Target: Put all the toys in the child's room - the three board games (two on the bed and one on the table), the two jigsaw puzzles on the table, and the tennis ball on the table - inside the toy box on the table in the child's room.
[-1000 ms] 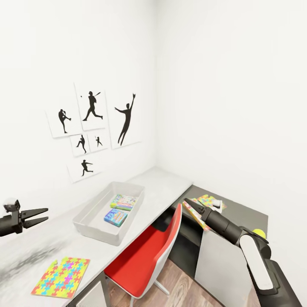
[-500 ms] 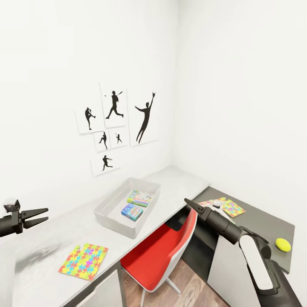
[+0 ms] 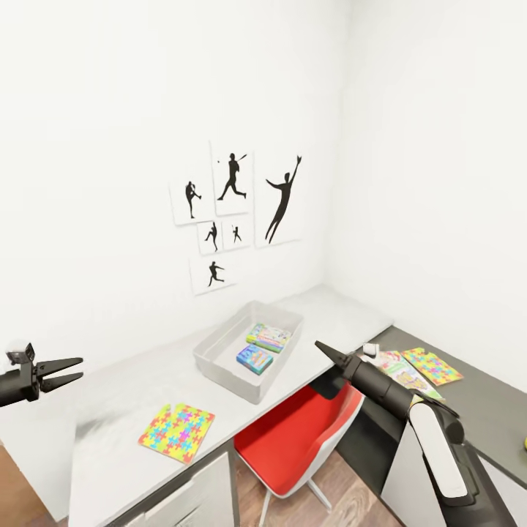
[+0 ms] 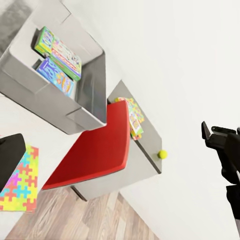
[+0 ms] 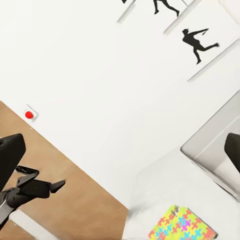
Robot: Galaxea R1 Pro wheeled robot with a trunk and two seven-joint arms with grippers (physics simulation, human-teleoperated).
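The grey toy box (image 3: 219,368) stands on the pale table (image 3: 322,311) and holds a multicolour board game (image 3: 268,337) and a blue one (image 3: 255,359). One jigsaw puzzle (image 3: 177,433) lies on the pale top nearer me. A second jigsaw (image 3: 432,364) and a colourful flat box (image 3: 401,372) lie on the dark section. The tennis ball (image 4: 162,154) rests near that section's end. My left gripper (image 3: 79,368) hangs open and empty, far left of the table. My right gripper (image 3: 320,345) is open and empty, in the air over the red chair.
A red chair (image 3: 300,432) is tucked under the desk between the toy box and the dark section. Baseball posters (image 3: 234,212) hang on the wall behind. The small white object (image 3: 369,350) in front of the flat box is part of my right gripper. Wood floor (image 3: 344,498) shows below.
The whole picture has shifted right, so the camera has turned left. Both arms keep their place in the view. The tennis ball has slid to the head view's right edge.
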